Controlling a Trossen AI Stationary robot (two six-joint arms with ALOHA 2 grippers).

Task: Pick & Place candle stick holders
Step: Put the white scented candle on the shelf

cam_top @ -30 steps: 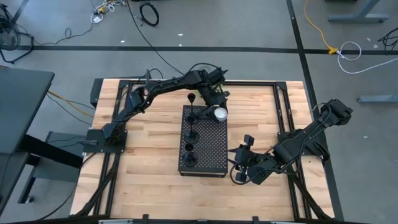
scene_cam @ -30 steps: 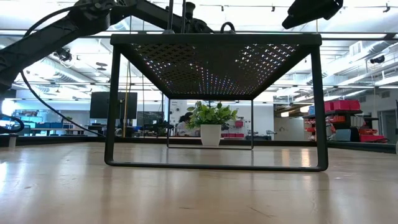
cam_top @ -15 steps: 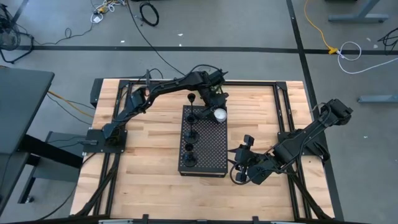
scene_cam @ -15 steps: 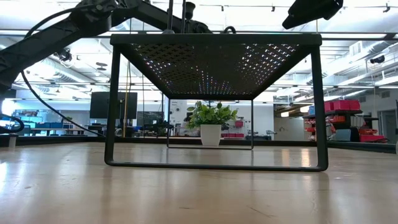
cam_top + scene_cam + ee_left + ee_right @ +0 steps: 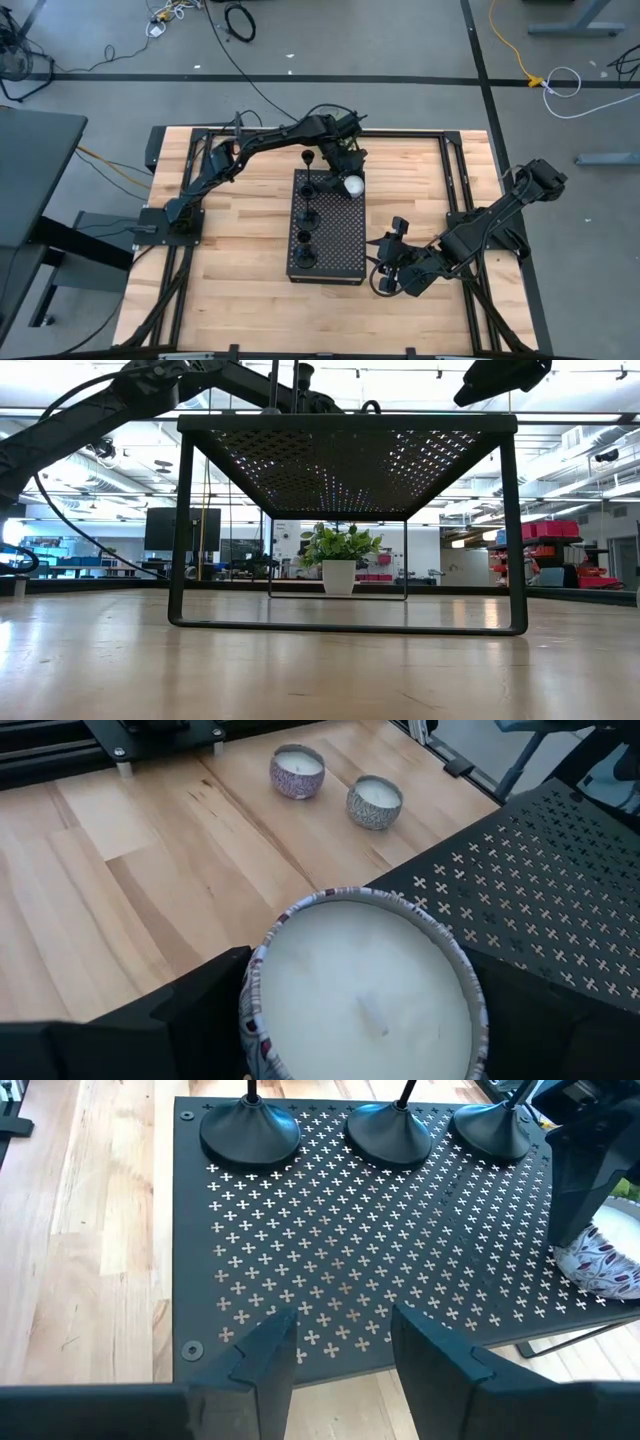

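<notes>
Three candle stick holders (image 5: 390, 1125) stand in a row on a black perforated stand (image 5: 327, 228) at the middle of a wooden table (image 5: 240, 290). Each is slender black metal, with a round flared base and thin stem; from the right wrist their tops are cut off. The left gripper (image 5: 348, 178), over the stand's far corner, has its fingers around a white candle (image 5: 368, 990) in a patterned tin, whether clamped or loosening is unclear. The right gripper (image 5: 335, 1350) waits just beside the stand's near right edge, fingers apart, empty.
</notes>
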